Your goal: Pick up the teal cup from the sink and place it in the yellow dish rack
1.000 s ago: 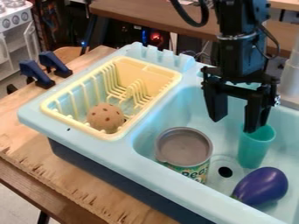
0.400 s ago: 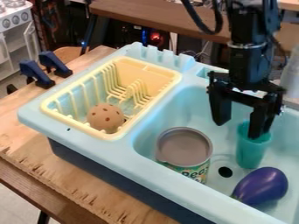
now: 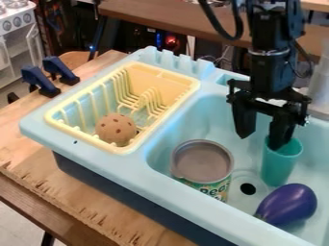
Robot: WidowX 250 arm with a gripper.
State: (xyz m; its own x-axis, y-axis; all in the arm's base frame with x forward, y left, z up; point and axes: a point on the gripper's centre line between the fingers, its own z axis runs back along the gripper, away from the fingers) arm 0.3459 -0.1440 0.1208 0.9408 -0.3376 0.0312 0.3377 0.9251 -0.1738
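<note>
The tool (image 3: 259, 143) is open: its two fingers stand well apart and point down, and nothing is held between them. It hangs over the sink basin, on the side of the can (image 3: 202, 168) where the cup (image 3: 281, 163) stands. One finger is at the mouth of the cup; the other finger is outside it, nearer to the can. Whether the first tip is really inside the mouth or only in front of it, one cannot tell.

By judgement, the step in hand is the lining up of the open tool with the cup, before any grip. From this position, a grip calls for careful placing of the two fingers on opposite sides of the cup's wall, then some lowering, and only after this a closing.

The cup is teal, smooth and a little see-through, with a round open mouth, and it becomes narrower toward its base. It appears to stand upright in the basin, to the right of the can in the view.

The drain hole (image 3: 247, 189) is also to the right of the can, and farther right and nearer the camera lies a purple eggplant (image 3: 288, 205). To the left of the can, a brown spotted ball (image 3: 116, 129) rests in the yellow rack (image 3: 166, 117).
</note>
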